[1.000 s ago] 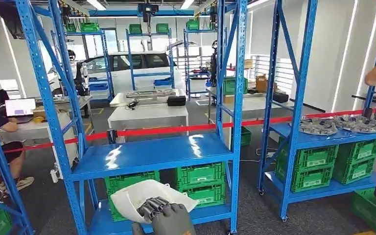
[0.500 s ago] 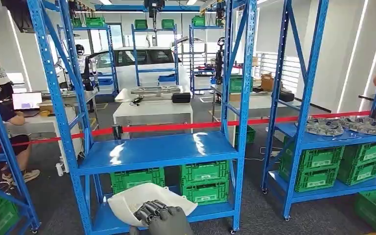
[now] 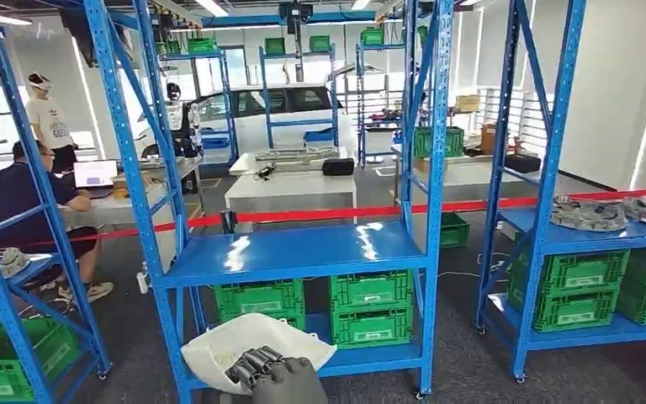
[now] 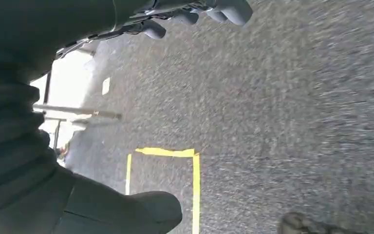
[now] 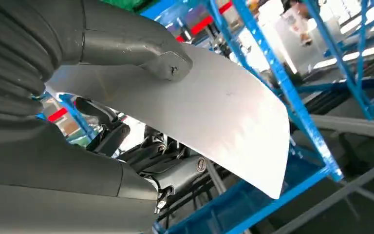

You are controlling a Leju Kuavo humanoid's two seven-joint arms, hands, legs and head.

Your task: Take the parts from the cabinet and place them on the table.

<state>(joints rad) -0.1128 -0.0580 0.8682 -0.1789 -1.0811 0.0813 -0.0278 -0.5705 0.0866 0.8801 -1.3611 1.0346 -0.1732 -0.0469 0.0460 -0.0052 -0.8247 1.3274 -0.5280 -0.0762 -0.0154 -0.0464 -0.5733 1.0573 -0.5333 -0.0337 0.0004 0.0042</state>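
A white curved panel part (image 3: pixel 252 343) sits low in the middle of the head view, gripped by my right hand (image 3: pixel 279 379) from below. In the right wrist view the thumb (image 5: pixel 141 56) presses on the panel (image 5: pixel 219 114) and the dark fingers lie under it. My left hand (image 4: pixel 27 102) hangs over grey floor, fingers (image 4: pixel 214 9) and thumb (image 4: pixel 131 209) apart with nothing between them. Ahead stands a blue rack with a bare shelf (image 3: pixel 294 252). Grey metal parts (image 3: pixel 589 215) lie on the shelf of the rack to the right.
Green crates (image 3: pixel 370 307) fill the lower shelves. A red tape barrier (image 3: pixel 471 204) runs behind the racks, with a white table (image 3: pixel 290 189) and a car beyond. A seated person (image 3: pixel 17 198) and a standing person (image 3: pixel 46 122) are at the left.
The whole head picture has shifted right, so the camera has turned left. The white panel stays in my right hand at the same low spot.
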